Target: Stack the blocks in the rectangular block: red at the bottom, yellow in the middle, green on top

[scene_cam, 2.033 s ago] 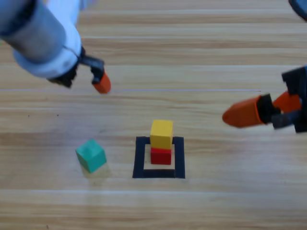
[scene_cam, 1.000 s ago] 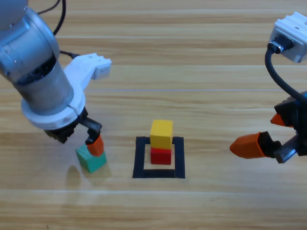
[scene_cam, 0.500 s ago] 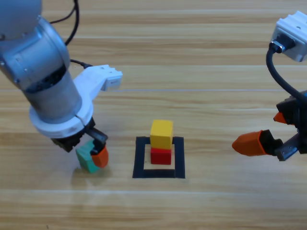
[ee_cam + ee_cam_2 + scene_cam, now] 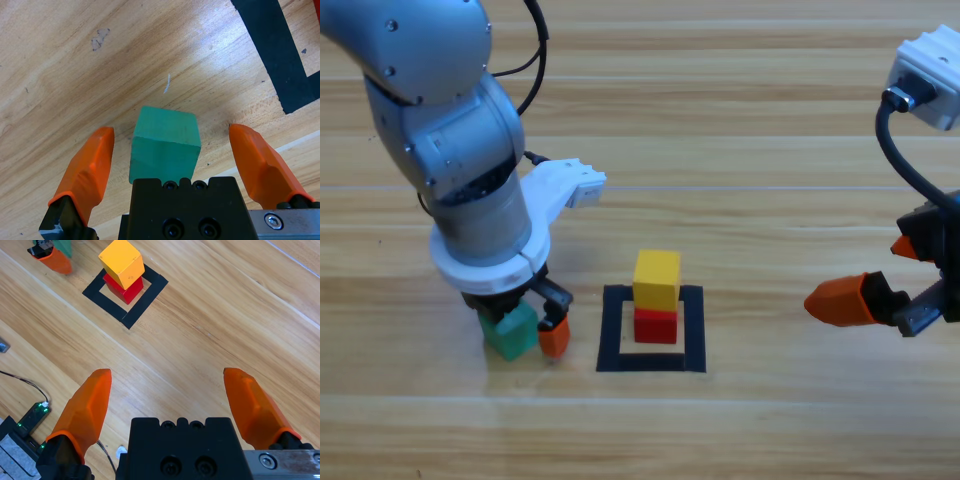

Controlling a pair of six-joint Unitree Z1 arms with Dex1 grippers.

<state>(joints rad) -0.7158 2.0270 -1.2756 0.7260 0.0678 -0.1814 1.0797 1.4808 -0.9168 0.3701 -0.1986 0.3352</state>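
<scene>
Lab: taped wooden table

There are 3 cubes: 1 red cube inside the black tape square, 1 yellow cube on top of it, and 1 teal-green cube left of the square, outside it. There is 1 tape square. There are 2 grippers: 1 left gripper and 1 right gripper.

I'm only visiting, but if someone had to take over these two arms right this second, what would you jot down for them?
Left gripper: open, jaws on either side of the green cube, not closed on it; cube sits on the table left of the black tape square.
Right gripper: open, empty, waiting at the right edge.
Done: yellow cube on red cube, inside the square.
Left: grip green, lift, set it on yellow.
</scene>
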